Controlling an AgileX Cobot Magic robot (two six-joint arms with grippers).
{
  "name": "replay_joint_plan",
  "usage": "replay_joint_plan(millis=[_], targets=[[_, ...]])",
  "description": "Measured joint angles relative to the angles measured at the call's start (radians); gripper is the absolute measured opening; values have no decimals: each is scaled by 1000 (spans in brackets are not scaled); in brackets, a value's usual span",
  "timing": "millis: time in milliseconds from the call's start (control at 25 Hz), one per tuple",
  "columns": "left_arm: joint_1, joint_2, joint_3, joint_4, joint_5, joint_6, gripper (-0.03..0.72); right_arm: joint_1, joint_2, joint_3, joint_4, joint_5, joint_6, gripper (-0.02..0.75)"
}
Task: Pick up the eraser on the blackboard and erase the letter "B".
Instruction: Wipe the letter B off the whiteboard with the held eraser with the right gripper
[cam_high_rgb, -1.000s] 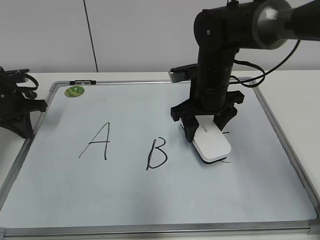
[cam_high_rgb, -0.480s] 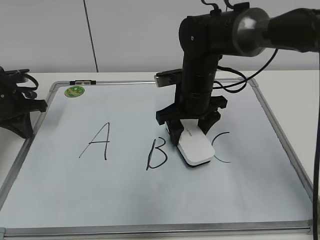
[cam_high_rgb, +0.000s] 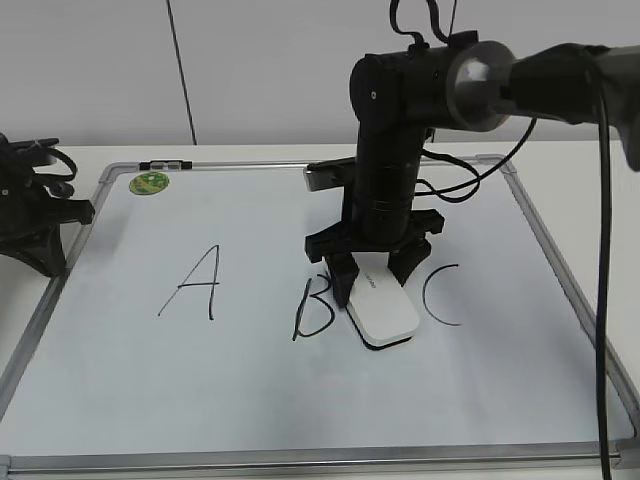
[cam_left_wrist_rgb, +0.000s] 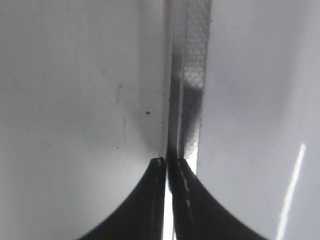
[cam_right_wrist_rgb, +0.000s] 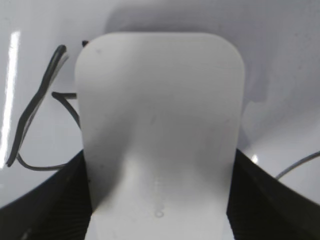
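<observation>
The blackboard (cam_high_rgb: 250, 400) is a white dry-erase board with a grey frame, lying flat. It bears black letters A (cam_high_rgb: 195, 283), B (cam_high_rgb: 311, 306) and C (cam_high_rgb: 440, 296). My right gripper (cam_high_rgb: 372, 268) is shut on the white eraser (cam_high_rgb: 382, 311), which rests on the board between B and C, its left edge touching the B's right side. In the right wrist view the eraser (cam_right_wrist_rgb: 160, 125) fills the jaws (cam_right_wrist_rgb: 160, 200), with B strokes (cam_right_wrist_rgb: 35, 120) at the left. My left gripper (cam_left_wrist_rgb: 170, 162) is shut and empty, over the board's left frame edge (cam_left_wrist_rgb: 192, 90).
A small green round magnet (cam_high_rgb: 149, 182) sits at the board's far left corner, next to a black clip (cam_high_rgb: 166, 163) on the frame. The left arm's black gripper is at the board's left side. A cable hangs from the right arm (cam_high_rgb: 600, 250).
My right gripper has slid the eraser leftward across the board, from over the C to beside the B, uncovering the C. The left arm has not moved.
</observation>
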Motion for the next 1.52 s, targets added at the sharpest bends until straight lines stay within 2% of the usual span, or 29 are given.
replay_joint_plan(millis=[400,760,1160,1320,1520], targets=[[0,0,0,0,0,0,15,3,5,-4,15,7,-8,533],[0,0,0,0,0,0,18,98,22,-18,-34,14,-11,533],[-2,0,0,12,0,0,25,212,26,-19,-15,14,-13,533],[-2,0,0,12,0,0,28,236,26,-19,13,14,-17,533],[-2,0,0,12,0,0,29,238,28,-19,-9,14,-8,533]])
